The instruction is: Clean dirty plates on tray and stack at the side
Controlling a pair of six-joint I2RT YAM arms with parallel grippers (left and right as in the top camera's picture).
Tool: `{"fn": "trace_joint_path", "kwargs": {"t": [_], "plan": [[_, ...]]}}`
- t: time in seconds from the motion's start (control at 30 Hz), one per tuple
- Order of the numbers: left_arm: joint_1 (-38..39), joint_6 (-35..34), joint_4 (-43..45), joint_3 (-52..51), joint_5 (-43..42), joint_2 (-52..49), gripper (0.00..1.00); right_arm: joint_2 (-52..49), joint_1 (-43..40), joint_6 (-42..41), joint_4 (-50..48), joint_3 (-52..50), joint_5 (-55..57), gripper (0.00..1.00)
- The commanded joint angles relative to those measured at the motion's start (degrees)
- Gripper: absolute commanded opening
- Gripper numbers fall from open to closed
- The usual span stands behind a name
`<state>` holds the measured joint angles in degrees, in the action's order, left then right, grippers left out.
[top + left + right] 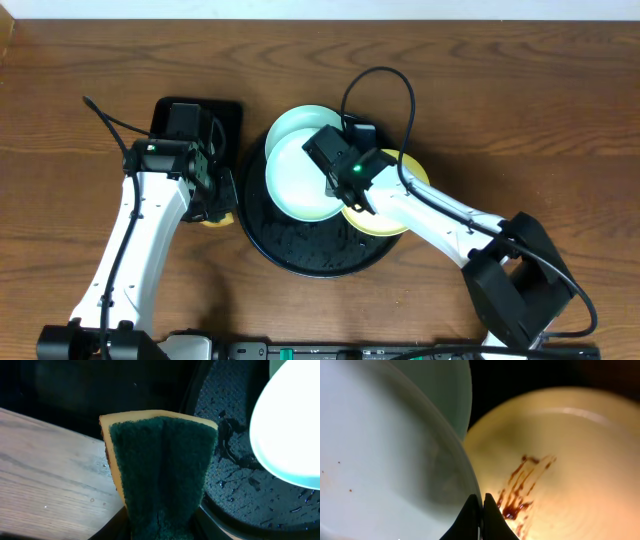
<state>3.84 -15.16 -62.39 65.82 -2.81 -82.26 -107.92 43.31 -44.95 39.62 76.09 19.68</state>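
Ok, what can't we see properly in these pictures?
Pale yellow round plate: overhead, the right arm covers most of it.
Back pale mint-green round plate: overhead, the front mint-green plate overlaps it.
Yellow-and-green sponge: left wrist view, bottom cut off by the picture edge.
Small rectangular black tray: overhead, the left arm hides much of it.

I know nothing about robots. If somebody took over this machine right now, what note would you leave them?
Left gripper: gripping the yellow sponge with a dark green scouring face, beside the left edge of the large round glossy black tray.
Right gripper: shut, apparently pinching the rim of the front pale mint-green plate over the tray.
Other plates: the rear mint-green plate is on the tray; the pale yellow plate, smeared brown, lies at the tray's right side.
Done: nothing stacked aside yet.
Left: wipe the speckled front plate and the yellow one, then stack all three.
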Motion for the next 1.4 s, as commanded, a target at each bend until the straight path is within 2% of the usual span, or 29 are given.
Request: {"fn": "trace_joint_path", "kwargs": {"t": [0.0,0.33,0.7,1.37], "plan": [[-0.3,0.3,-0.2,0.7,0.7,-0.1,0.30,1.7,-0.3,5.4,0.1,2.6,7.6,0.02],[-0.3,0.3,-0.2,0.7,0.7,-0.1,0.30,1.7,-0.3,13.9,0.2,7.4,13.6,0.02],[-0.3,0.3,-0.1,0.7,0.7,-0.1,0.30,1.7,-0.2,19.3,0.5,12.2,18.5,0.02],[-0.3,0.3,0.0,0.7,0.7,-0.1,0.31,1.7,-0.2,24.4,0.2,13.9,23.8,0.02]]}}
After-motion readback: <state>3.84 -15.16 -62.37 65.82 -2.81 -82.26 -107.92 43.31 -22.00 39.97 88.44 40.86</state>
